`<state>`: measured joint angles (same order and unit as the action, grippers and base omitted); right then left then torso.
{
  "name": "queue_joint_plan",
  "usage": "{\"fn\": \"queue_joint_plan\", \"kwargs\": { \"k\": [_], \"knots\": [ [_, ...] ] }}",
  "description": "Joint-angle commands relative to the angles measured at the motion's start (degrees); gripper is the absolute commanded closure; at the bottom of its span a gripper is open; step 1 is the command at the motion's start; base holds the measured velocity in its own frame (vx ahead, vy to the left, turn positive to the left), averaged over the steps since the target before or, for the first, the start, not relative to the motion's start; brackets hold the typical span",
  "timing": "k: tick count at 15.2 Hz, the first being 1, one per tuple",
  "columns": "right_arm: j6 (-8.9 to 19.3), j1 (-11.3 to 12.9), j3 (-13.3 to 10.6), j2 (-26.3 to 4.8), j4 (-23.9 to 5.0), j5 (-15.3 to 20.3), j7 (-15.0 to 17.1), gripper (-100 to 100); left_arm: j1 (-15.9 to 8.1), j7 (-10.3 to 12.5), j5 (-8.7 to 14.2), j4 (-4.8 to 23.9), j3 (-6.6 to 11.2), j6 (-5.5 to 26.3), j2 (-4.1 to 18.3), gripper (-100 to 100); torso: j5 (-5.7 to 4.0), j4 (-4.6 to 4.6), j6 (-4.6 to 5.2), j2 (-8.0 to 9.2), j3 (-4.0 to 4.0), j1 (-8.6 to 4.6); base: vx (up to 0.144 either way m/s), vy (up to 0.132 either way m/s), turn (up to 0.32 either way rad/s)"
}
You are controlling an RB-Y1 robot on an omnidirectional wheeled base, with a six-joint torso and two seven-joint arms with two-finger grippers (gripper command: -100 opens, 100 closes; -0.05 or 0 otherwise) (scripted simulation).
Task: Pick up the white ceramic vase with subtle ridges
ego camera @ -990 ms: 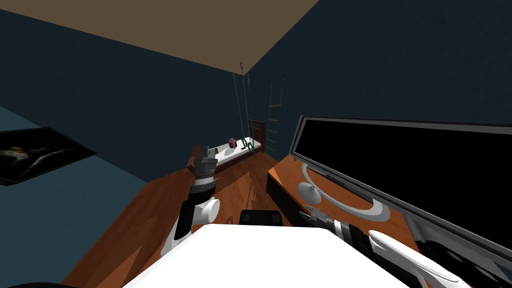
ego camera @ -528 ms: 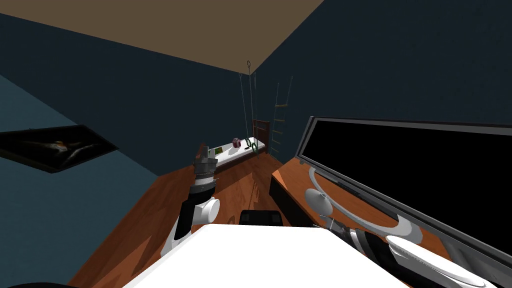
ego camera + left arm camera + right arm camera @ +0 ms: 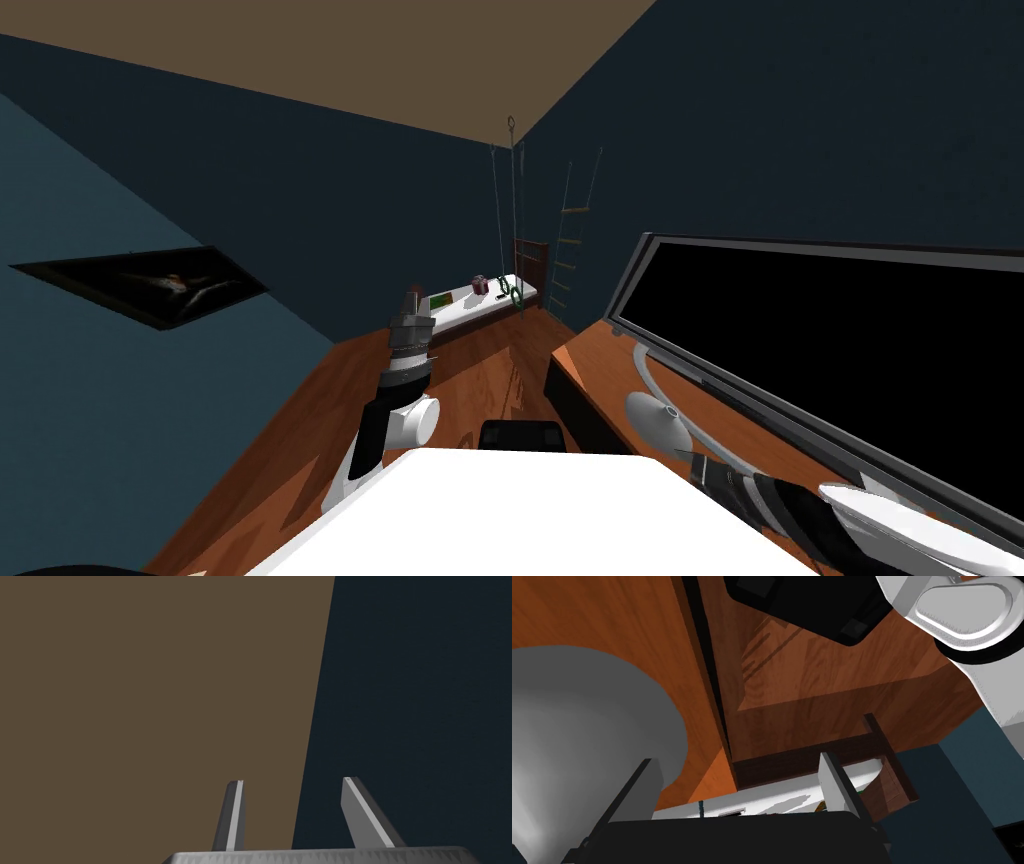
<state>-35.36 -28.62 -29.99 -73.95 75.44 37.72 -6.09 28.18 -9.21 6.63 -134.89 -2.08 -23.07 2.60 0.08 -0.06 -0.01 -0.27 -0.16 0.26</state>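
Turned my base; right gripper (image 3: pixel 737 758) beside white vase (image 3: pixel 655 420).
Approach step: fingers (image 3: pixel 834 783) apart, vase outside them; next I centre it between.

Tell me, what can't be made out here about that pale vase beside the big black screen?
- Vase: its ridges; the right wrist view cuts it off at the edge, and a finger covers part.
- Right gripper: whether it touches the vase; the head view has it too small.
- Small items on the far white surface: too small to name, head view.
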Motion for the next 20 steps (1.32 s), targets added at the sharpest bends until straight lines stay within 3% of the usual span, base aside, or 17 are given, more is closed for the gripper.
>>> {"fn": "queue_joint_plan", "kwargs": {
  "k": [1, 6, 8, 10, 16, 17, 18, 20],
  "knots": [
    [0.4, -0.3, -1.2, -2.9, -1.4, 1.2, -0.3, -100, 0.0, 0.0, 0.0, 0.0, 0.0, 0.0, 0.0, 0, 0.0, 0.0, 0.0, 0.0, 0.0, 0.0, 0.073, 0.03, 0.155],
    [0.2, 0.2, -3.6, -7.9, -5.6, 3.6, -1.3, -100, 0.0, 0.0, 0.0, 0.0, 0.0, 0.0, 0.0, 0, 0.0, -0.02, -0.01, -0.1, -0.05, 0.02, 0.088, 0.034, 0.156],
    [0.2, 0.2, -3.6, -7.9, -5.6, 3.6, -1.3, -100, 0.0, 0.0, 0.0, 0.0, 0.0, 0.0, 0.0, 0, 0.01, -0.02, 0.0, -0.08, -0.05, 0.08, 0.065, 0.034, 0.053],
    [0.1, 0.6, -4.8, -10.3, -7.6, 4.8, -1.9, -100, 0.0, 0.0, 0.0, 0.0, 0.0, 0.0, 0.0, 0, 0.01, 0.02, 0.0, 0.08, 0.04, 0.03, 0.058, 0.032, 0.124],
    [-0.1, 1.2, -6.1, -12.7, -9.7, 6.1, -2.5, -100, 0.0, 0.0, 0.0, 0.0, 0.0, 0.0, 0.0, 0, 0.0, 0.01, 0.01, 0.03, 0.02, 0.08, 0.071, 0.033, 0.098],
    [0.2, 1.0, -5.8, -11.9, -9.0, 5.8, -2.3, -100, 0.0, 0.0, 0.0, 0.0, 0.0, 0.0, 0.0, 0, 0.0, 0.01, -0.01, 0.01, 0.01, 0.08, 0.048, 0.02, 0.05],
    [-0.3, 0.5, -6.0, -11.1, -10.6, 4.4, -5.0, -100, 0.0, 0.0, 0.0, 0.0, 0.0, 0.0, 0.0, 0, 0.0, 0.01, 0.02, 0.07, 0.04, 0.05, 0.051, 0.012, -0.015],
    [-0.6, -0.2, -6.0, -10.1, -12.0, 2.8, -6.8, -100, 0.0, 0.0, 0.0, 0.0, 0.0, 0.0, 0.0, 0, -0.03, 0.03, 0.06, 0.1, 0.06, -0.02, 0.083, 0.003, -0.031]
  ]
}}
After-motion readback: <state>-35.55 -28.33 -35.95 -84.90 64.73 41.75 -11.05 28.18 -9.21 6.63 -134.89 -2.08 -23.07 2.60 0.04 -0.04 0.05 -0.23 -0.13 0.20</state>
